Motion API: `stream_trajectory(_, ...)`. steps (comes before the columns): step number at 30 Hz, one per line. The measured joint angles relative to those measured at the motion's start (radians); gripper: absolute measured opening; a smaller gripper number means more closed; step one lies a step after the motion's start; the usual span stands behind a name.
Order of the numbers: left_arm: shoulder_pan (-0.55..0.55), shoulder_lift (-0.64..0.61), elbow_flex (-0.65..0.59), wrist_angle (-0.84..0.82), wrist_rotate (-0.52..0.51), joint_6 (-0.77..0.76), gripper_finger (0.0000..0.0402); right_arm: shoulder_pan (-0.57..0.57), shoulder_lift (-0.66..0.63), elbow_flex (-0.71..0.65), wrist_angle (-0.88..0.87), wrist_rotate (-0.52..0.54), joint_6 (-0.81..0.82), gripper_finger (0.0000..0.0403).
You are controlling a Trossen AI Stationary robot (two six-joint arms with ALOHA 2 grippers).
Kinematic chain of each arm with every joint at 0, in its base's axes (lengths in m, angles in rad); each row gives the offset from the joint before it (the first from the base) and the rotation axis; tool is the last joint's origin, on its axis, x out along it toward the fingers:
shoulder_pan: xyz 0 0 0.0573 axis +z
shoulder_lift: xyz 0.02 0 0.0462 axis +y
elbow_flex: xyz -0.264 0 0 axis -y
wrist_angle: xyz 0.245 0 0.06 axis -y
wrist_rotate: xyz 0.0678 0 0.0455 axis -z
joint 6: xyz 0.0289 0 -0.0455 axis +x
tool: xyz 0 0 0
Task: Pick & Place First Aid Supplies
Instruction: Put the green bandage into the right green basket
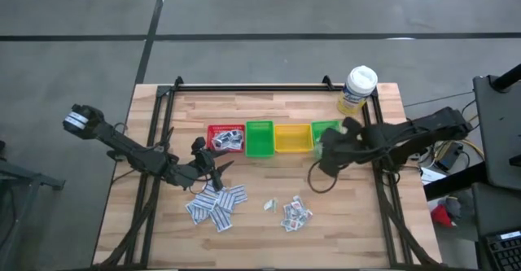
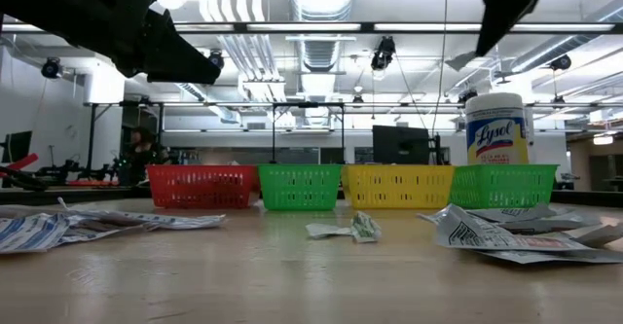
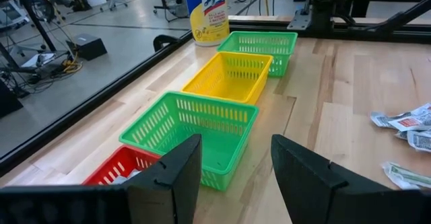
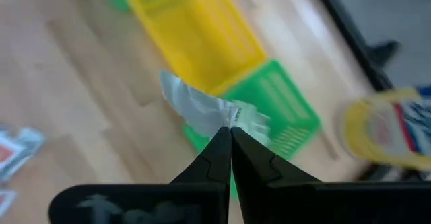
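Observation:
White paper packets, the first aid supplies, lie flat on the wooden table in a left pile (image 1: pixel 216 206) and a right pile (image 1: pixel 295 214), with one crumpled packet (image 1: pixel 270 205) between them. More packets lie in the red bin (image 1: pixel 225 138). My right gripper (image 4: pixel 230 134) is shut on one white packet (image 4: pixel 199 108), high above the table by the right-hand green bin (image 1: pixel 325 133). My left gripper (image 3: pixel 232 163) stands open and bare near the red bin, above the left pile. My right gripper pinches the packet by one end (image 4: pixel 229 120) between its two fingertips, slanting down from above. The rest of the packet sticks out past the tips. It is lifted clear of the table and shows in the low view (image 2: pixel 465 59) hanging below the fingers.
Four small bins stand in a row at mid-table: red, green (image 1: pixel 260 138), yellow (image 1: pixel 292 137) and green. A white-capped bottle with a yellow label (image 1: pixel 358 89) stands at the far right corner. Black rails (image 1: pixel 244 86) frame the table's far and side edges.

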Motion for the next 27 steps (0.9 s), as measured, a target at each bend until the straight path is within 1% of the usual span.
stream_trajectory(4, 0.0, 0.0, 0.0, 0.0, 0.0, 0.0, 0.0181, -0.002, -0.056, -0.037, -0.059, 0.041, 0.077, 0.0008)
stream_trajectory(7, 0.0, 0.0, 0.001, 0.0, 0.0, 0.0, 0.0181, -0.009, -0.092, -0.07, -0.059, 0.049, 0.11, 0.0008)
stream_trajectory(11, 0.0, 0.0, 0.002, 0.001, 0.0, -0.002, 0.0181, -0.031, -0.124, -0.119, -0.06, 0.052, 0.115, 0.0008)
stream_trajectory(13, 0.0, 0.0, 0.002, 0.001, 0.0, -0.003, 0.0181, -0.051, -0.134, -0.144, -0.058, 0.052, 0.092, 0.0008)
stream_trajectory(16, 0.0, 0.0, 0.002, 0.001, 0.0, -0.003, 0.0181, -0.092, -0.139, -0.173, -0.064, 0.048, 0.005, 0.0008)
stream_trajectory(20, 0.0, 0.0, 0.002, 0.001, 0.0, -0.003, 0.0181, -0.161, -0.134, -0.187, -0.067, 0.026, -0.164, 0.0008)
stream_trajectory(27, 0.0, 0.0, 0.002, 0.0, 0.0, -0.003, 0.0181, -0.269, -0.134, -0.19, -0.057, -0.065, -0.476, 0.0008)
